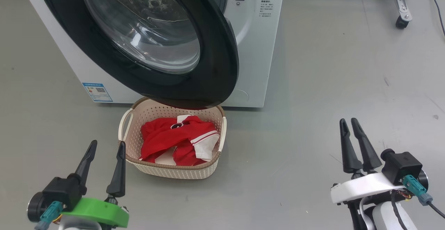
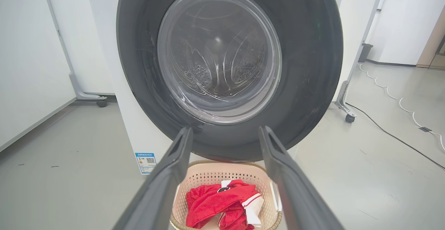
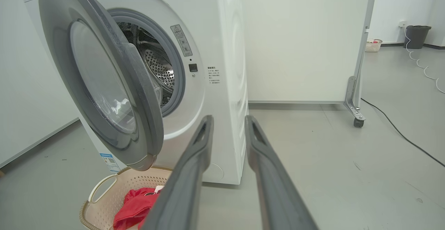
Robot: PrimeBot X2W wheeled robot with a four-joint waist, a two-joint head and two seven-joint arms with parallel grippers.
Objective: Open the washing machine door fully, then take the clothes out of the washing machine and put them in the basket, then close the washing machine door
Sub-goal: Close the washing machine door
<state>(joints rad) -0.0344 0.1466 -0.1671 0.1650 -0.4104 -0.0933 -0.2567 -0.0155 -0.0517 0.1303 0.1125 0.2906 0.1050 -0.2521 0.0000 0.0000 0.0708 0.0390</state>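
Grey floor [image 1: 313, 84] carries the washer [image 1: 257, 49], its door [image 1: 222, 66] ajar over the basket [image 1: 174, 171] holding the clothes [image 1: 163, 136]. You'll likely find the door stiff, weighty and glossy: push flat on its black right rim. Left gripper [image 1: 108, 143] spread wide; right gripper [image 1: 348, 120] narrowly parted, both empty.

Bright, even light, soft shadows; glare streaks the washing machine door [image 1: 146, 39].

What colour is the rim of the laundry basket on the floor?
Brown, woven-look, around the cream basket; clearest in the head view.
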